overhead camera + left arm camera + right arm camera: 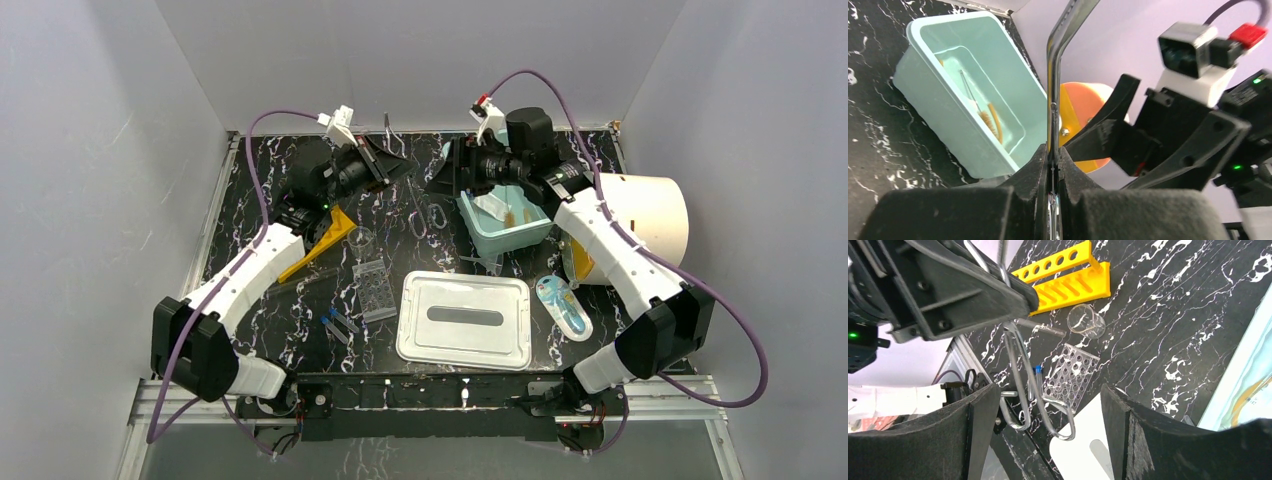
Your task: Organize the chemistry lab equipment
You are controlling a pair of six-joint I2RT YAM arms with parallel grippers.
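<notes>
My left gripper (392, 166) (1053, 156) is shut on the middle of the metal scissor-handled forceps (1054, 90), which hang above the table (420, 212). My right gripper (447, 172) (1045, 397) is open, and the forceps' ring handles (1023, 385) lie between its fingers without touching them. The amber tubing (994, 119) lies in a teal bin (520, 238) (938, 107). The yellow rack (320, 242) (1068, 275), clear beaker (362, 238) (1086, 321), well plate (374, 290) (1073, 377) and blue-capped tubes (336, 322) lie on the table at the left.
A white lidded tray (465, 318) (1083, 450) sits front centre. A pale cylinder (650, 212) lies on its side at the right, with a blue packet (565, 305) in front of it. Grey walls close in the table on three sides.
</notes>
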